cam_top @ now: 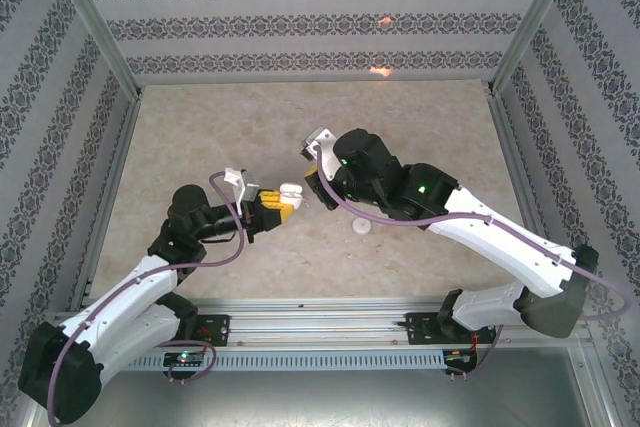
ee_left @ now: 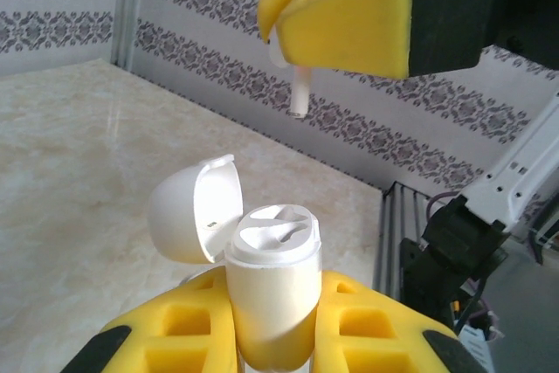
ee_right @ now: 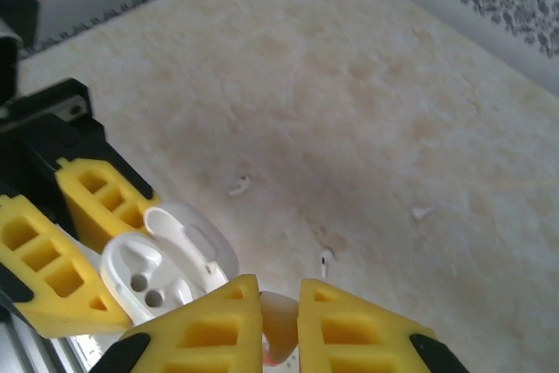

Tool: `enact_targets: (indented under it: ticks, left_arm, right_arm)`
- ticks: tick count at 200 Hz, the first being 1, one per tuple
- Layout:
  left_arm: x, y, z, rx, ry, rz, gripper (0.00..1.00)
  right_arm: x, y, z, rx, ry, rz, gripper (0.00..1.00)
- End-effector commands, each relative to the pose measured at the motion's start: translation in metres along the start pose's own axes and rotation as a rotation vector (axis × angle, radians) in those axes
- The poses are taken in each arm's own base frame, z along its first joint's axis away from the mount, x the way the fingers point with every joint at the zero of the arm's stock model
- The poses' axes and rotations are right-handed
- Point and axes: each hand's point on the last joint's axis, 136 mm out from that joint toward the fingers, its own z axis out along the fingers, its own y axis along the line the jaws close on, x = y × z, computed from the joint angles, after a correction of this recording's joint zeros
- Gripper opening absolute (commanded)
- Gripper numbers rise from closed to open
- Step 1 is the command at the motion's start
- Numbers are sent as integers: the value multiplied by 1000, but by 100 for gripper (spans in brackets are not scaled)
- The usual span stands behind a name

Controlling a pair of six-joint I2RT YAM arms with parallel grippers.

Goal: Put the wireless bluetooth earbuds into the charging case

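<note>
Right end effector (ee_right: 279, 303): clenched on one earbud (ee_left: 299, 93), stem down, just above the case.
Left end effector (ee_left: 275, 338): grasped the charging case (ee_left: 272, 281), lid open, above mid-worktop (ee_right: 393, 85).
Technique: the stem likely needed centring over a well, then a straight descent.
Loose earbuds (ee_right: 240, 185): lay beyond.

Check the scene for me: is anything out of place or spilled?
Yes: three tiny white pieces, likely loose earbuds, lie scattered apart on the table instead of in the charging case, which the left gripper holds open-lidded.
</note>
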Motion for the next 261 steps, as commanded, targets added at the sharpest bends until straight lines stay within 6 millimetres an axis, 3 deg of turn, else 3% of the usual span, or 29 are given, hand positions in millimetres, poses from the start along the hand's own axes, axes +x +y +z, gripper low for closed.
enact_targets:
  ticks: [1, 65, 261]
  left_arm:
    - [-31, -23, -2, 89, -68, 40, 0]
    - [-41, -29, -3, 115, -108, 40, 0]
    - [-35, -29, -3, 122, -107, 18, 0]
  right_arm:
    - [-13, 25, -9, -114, -83, -53, 12]
    - [-22, 45, -8, -210, -161, -69, 12]
    - [-21, 59, 3, -281, -143, -47, 11]
